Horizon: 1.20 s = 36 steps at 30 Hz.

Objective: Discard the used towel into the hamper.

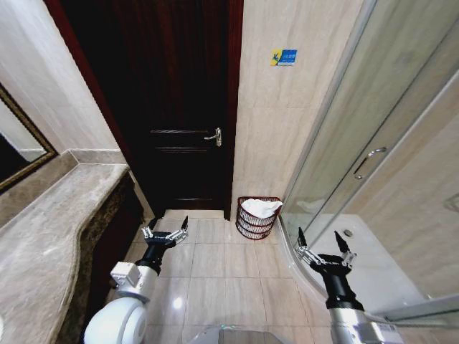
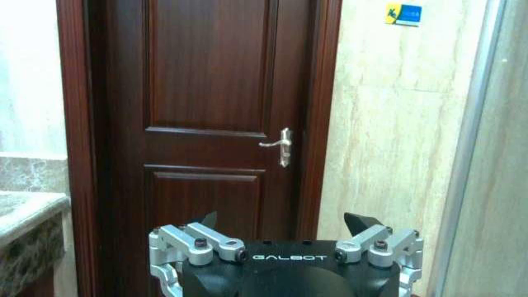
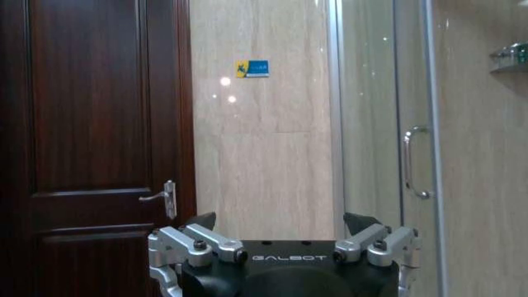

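Note:
The hamper (image 1: pixel 258 217), a small round dark reddish-brown wire basket, stands on the tiled floor against the beige wall, between the door and the shower. A white towel (image 1: pixel 261 208) lies bunched inside it, filling its top. My left gripper (image 1: pixel 166 228) hangs open above the floor, to the left of the hamper and nearer to me, with nothing between its fingers. My right gripper (image 1: pixel 324 243) is open and empty too, to the right of the hamper, over the shower's curved edge. Both wrist views show open fingers, left gripper (image 2: pixel 285 223) and right gripper (image 3: pixel 281 221).
A dark wooden door (image 1: pixel 179 107) with a metal handle (image 1: pixel 214 136) is shut straight ahead. A marble counter (image 1: pixel 50 229) runs along the left. A glass shower enclosure (image 1: pixel 380 143) with a handle stands on the right. Tiled floor (image 1: pixel 222 272) lies between.

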{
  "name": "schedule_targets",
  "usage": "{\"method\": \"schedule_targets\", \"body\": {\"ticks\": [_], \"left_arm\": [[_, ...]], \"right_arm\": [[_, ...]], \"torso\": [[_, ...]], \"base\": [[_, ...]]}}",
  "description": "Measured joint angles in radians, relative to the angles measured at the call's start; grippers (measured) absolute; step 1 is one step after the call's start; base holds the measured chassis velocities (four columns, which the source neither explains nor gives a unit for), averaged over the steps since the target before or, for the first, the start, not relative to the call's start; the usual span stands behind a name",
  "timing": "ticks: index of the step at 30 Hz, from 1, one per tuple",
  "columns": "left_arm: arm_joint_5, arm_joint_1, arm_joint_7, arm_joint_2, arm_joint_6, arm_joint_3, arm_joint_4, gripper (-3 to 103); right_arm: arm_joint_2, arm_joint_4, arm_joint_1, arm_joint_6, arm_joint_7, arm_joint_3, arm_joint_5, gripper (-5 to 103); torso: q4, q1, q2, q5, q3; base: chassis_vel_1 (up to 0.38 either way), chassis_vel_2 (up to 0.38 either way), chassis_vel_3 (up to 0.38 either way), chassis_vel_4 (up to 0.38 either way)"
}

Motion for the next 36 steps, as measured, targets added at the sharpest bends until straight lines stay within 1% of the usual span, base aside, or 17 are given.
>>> {"method": "schedule_targets", "body": {"ticks": [5,6,8,10,11,15,28,31,36], "left_arm": [[0.0,0.0,0.0,0.0,0.0,0.0,0.0,100],[0.0,0.0,0.0,0.0,0.0,0.0,0.0,100],[0.0,0.0,0.0,0.0,0.0,0.0,0.0,100],[0.0,0.0,0.0,0.0,0.0,0.0,0.0,100],[0.0,0.0,0.0,0.0,0.0,0.0,0.0,100],[0.0,0.0,0.0,0.0,0.0,0.0,0.0,100],[0.0,0.0,0.0,0.0,0.0,0.0,0.0,100],[0.0,0.0,0.0,0.0,0.0,0.0,0.0,100],[0.0,0.0,0.0,0.0,0.0,0.0,0.0,100]], "right_arm": [[0.0,0.0,0.0,0.0,0.0,0.0,0.0,100],[0.0,0.0,0.0,0.0,0.0,0.0,0.0,100],[0.0,0.0,0.0,0.0,0.0,0.0,0.0,100],[0.0,0.0,0.0,0.0,0.0,0.0,0.0,100],[0.0,0.0,0.0,0.0,0.0,0.0,0.0,100],[0.0,0.0,0.0,0.0,0.0,0.0,0.0,100],[0.0,0.0,0.0,0.0,0.0,0.0,0.0,100],[0.0,0.0,0.0,0.0,0.0,0.0,0.0,100],[0.0,0.0,0.0,0.0,0.0,0.0,0.0,100]], "torso": [[0.0002,0.0,0.0,0.0001,0.0],[0.0003,0.0,0.0,-0.0006,0.0],[0.0,-0.001,0.001,0.0003,0.0],[0.0002,-0.001,0.001,0.0002,0.0],[0.0,-0.001,0.001,-0.0005,0.0],[0.0001,-0.002,0.0,0.0001,-0.001],[0.0003,-0.014,-0.028,-0.0001,-0.016],[0.0005,-0.016,-0.03,-0.0002,-0.017],[0.0,-0.016,-0.031,-0.0001,-0.017]], "base": [[0.184,-0.183,-0.16,0.184],[0.189,-0.2,-0.185,0.206],[0.206,-0.203,-0.185,0.179],[0.146,-0.181,-0.184,0.148],[0.146,-0.159,-0.164,0.148],[0.126,-0.092,-0.104,0.096],[0.027,0.049,0.058,0.034],[0.05,0.031,0.025,0.04],[0.0,0.0,0.0,0.0]]}}
